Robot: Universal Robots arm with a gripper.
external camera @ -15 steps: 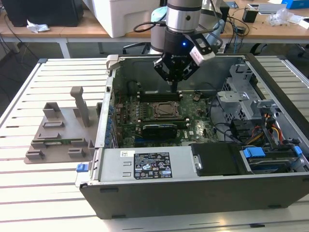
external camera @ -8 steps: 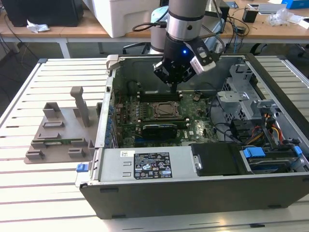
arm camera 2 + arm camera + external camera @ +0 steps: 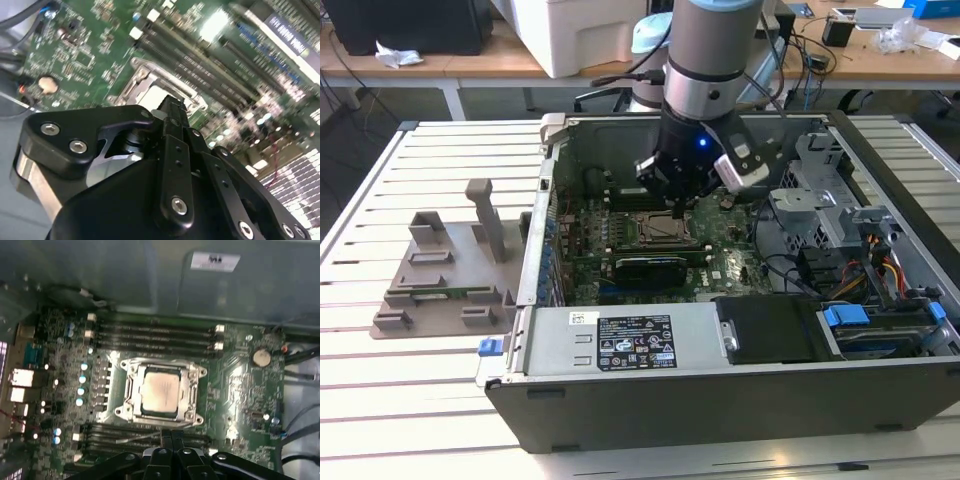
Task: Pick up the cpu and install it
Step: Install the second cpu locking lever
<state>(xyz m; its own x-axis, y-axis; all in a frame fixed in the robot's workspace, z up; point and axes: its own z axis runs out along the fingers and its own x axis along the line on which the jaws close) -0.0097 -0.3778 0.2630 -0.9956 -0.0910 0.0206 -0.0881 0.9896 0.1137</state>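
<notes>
CPU (image 3: 160, 393) seated in motherboard socket (image 3: 131, 390); gripper (image 3: 171, 436) pinched closed, empty, just beside socket edge. Best kept clear of retention frame.

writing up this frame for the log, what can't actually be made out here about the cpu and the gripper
- Whether the cpu is fully seated: in the first wrist view it lies inside the socket frame, but its underside and pins are hidden beneath it.
- The socket's top edge in the exterior view: the gripper hangs over it and covers part of it.
- The socket in the second wrist view: the gripper's black body blocks most of it.
- The far motherboard in the second wrist view: blurred.
</notes>
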